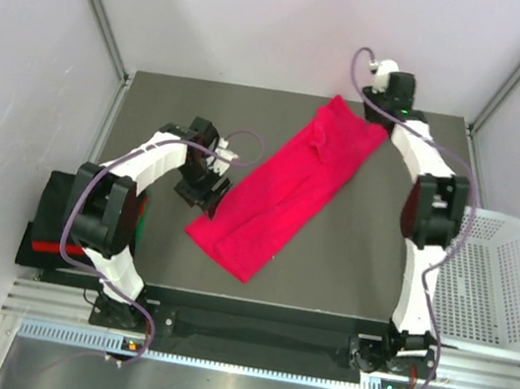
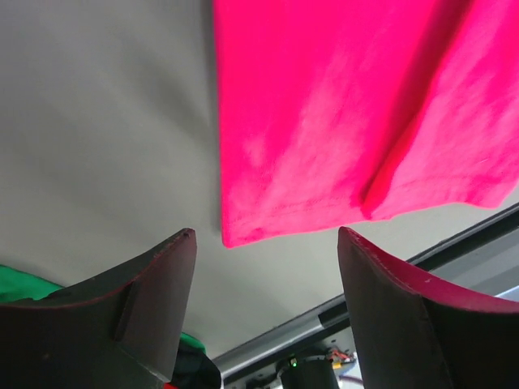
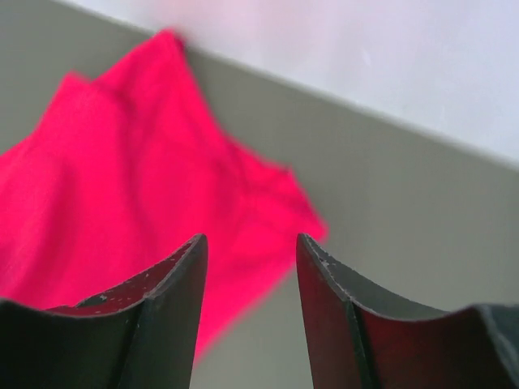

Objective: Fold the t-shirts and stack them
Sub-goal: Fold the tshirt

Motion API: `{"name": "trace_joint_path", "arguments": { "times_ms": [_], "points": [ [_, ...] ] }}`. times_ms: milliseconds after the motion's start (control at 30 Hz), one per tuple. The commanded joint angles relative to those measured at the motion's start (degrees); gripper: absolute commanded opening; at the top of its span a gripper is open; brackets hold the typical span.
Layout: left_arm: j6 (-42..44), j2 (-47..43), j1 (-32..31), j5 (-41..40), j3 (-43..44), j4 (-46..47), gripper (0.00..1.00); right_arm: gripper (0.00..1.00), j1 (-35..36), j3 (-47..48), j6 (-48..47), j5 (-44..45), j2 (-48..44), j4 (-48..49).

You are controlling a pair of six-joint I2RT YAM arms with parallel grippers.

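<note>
A bright magenta-red t-shirt [image 1: 291, 185] lies on the dark table as a long strip, running diagonally from the far right to the near middle. My left gripper [image 1: 205, 193] hovers at the strip's near left edge. Its jaws [image 2: 268, 235] are open with nothing between them, and the shirt's near corner [image 2: 324, 121] lies just beyond the fingertips. My right gripper [image 1: 381, 115] is at the strip's far end. It is open [image 3: 251, 239] over the shirt's edge [image 3: 138, 162] and holds nothing. A pile of folded t-shirts [image 1: 51, 220], black with red and green showing, sits at the left edge.
A white mesh basket [image 1: 499, 285] stands off the table's right side. The table's [image 1: 359, 261] front rail and the arm bases run along the near edge. Light walls and frame posts close in the back and sides.
</note>
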Motion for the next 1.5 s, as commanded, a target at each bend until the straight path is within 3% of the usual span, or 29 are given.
{"name": "trace_joint_path", "arguments": {
  "times_ms": [0,33,200,300,533,667,733,833,867,900,1000,1133,1333,1467],
  "points": [
    [2.3,1.8,0.7,-1.5,-3.3,-0.5,0.74,0.48,-4.2,-10.4,9.8,-13.8,-19.2,-4.2],
    [3.1,2.4,0.9,-1.8,-4.3,-0.4,0.74,0.46,-4.4,-16.8,12.0,-21.1,-23.9,-7.6],
    [3.6,6.0,3.7,1.7,-4.1,0.1,0.69,0.45,-5.7,-37.6,19.3,-39.2,-31.7,-12.3],
    [2.9,7.6,3.8,3.5,-3.9,0.9,0.66,0.45,-6.3,-43.6,19.8,-39.8,-32.2,-9.5],
    [3.7,10.4,3.8,5.3,-6.0,1.1,0.57,0.45,-6.4,-46.8,21.8,-44.5,-30.6,-7.6],
    [4.2,11.6,3.8,8.0,-7.5,1.1,0.55,0.46,-5.7,-61.6,31.9,-51.3,-37.8,3.9],
    [4.8,12.2,3.8,9.3,-7.7,0.6,0.53,0.53,-4.4,-70.2,39.1,-52.2,-43.6,11.4],
    [5.1,12.7,3.8,9.7,-8.3,0.1,0.42,0.56,-0.4,-78.0,45.2,-48.8,-51.4,15.2],
    [4.7,12.8,3.8,9.5,-8.4,0.3,0.29,0.56,1.1,-79.5,46.2,-48.2,-52.8,15.5],
    [4.2,13.1,3.8,9.5,-8.5,0.4,0.23,0.56,2.6,-82.1,48.1,-48.2,-54.9,17.7],
    [3.8,14.1,3.4,10.8,-8.7,-0.5,0.0,0.57,7.3,-84.7,51.1,-47.3,-55.8,19.0],
    [3.7,13.8,3.0,10.5,-9.7,-0.7,0.0,0.57,10.9,-85.9,53.7,-46.4,-53.3,19.4],
    [0.7,9.1,3.1,3.7,-8.8,1.9,0.0,0.57,19.5,-86.4,58.3,-45.2,-47.2,23.0],
    [0.7,6.9,3.0,4.7,-7.9,0.2,0.0,0.56,26.2,-84.5,61.3,-45.6,-43.8,23.2]
  ]
}}
